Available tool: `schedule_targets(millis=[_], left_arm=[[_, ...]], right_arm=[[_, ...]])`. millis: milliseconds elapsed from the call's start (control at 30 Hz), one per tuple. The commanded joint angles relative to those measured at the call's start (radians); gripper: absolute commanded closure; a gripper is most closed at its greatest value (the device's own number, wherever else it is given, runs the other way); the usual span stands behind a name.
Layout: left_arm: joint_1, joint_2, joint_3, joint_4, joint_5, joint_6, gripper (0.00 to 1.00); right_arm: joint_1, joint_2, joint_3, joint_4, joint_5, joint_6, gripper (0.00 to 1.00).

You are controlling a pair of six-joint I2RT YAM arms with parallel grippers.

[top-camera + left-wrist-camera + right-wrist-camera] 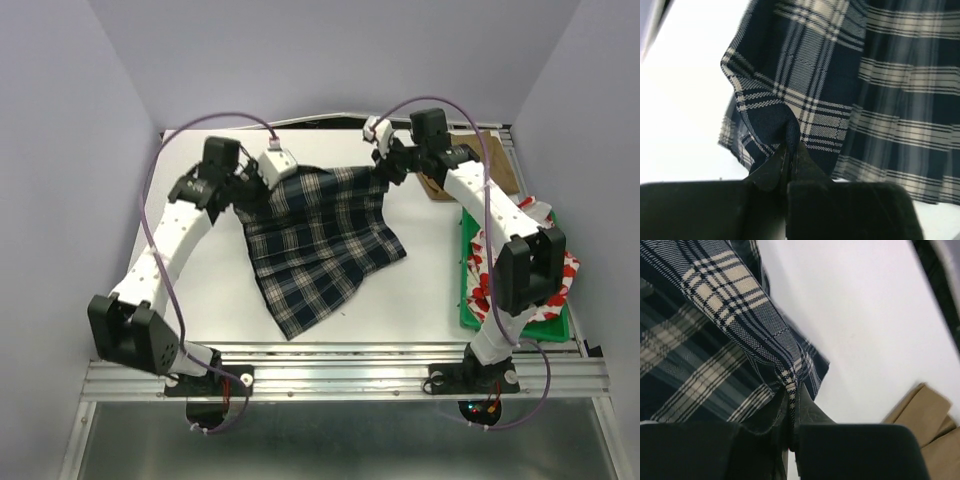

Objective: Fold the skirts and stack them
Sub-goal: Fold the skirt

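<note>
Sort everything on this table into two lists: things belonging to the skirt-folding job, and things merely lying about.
Belonging to the job:
dark navy-and-white plaid cloth skirt, held by left gripper and right gripper
plain tan-brown cloth skirt
white cloth skirt with red flower print

Lying about:
green plastic tray, under the flowered skirt

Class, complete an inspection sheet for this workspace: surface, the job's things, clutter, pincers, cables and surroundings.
Surface: white table, matte, no marks seen.
Job's things: plaid skirt held at its two far corners, the rest lying on the table; tan skirt at the far right; flower-print skirt in the tray.
Clutter: green tray at the right edge.
Pincers: left pincer and right pincer each shut on the plaid skirt.
Cables: purple cables loop along both arms.
Surroundings: pale walls; metal rail at the near edge.
</note>
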Motion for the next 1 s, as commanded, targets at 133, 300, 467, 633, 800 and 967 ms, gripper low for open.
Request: schedule_targets(millis=[133, 300, 467, 633, 800, 967], left_arm=[[-0.292, -0.263, -0.52, 0.197, -0.165, -0.137, 0.56], [-0.372, -0.376, -0.61, 0.203, -0.093, -0.176, 0.1], [-0.372, -0.447, -0.555, 0.125, -0.059, -0.155, 0.07], [-0.372, -0.41, -0.446, 0.038, -0.073, -0.147, 0.1], [-0.372, -0.251, -0.397, 0.021, -0.074, -0.141, 0.28], [-0.427, -0.093, -0.437, 0.005, -0.033, -0.082, 0.46]], right_arm=[[0.024, -0.171, -0.563, 0.152, 0.082, -0.169, 0.86], [0.035, -0.254, -0.659, 0.156, 0.1, -0.148, 0.39], [0.035, -0.388, -0.622, 0.059, 0.033, -0.12, 0.18], [0.035, -0.425, -0.528, -0.038, 0.002, -0.04, 0.19], [0.035, -0.286, -0.45, -0.054, -0.009, 0.076, 0.35], [0.035, -0.08, -0.317, -0.12, -0.026, 0.153, 0.47]])
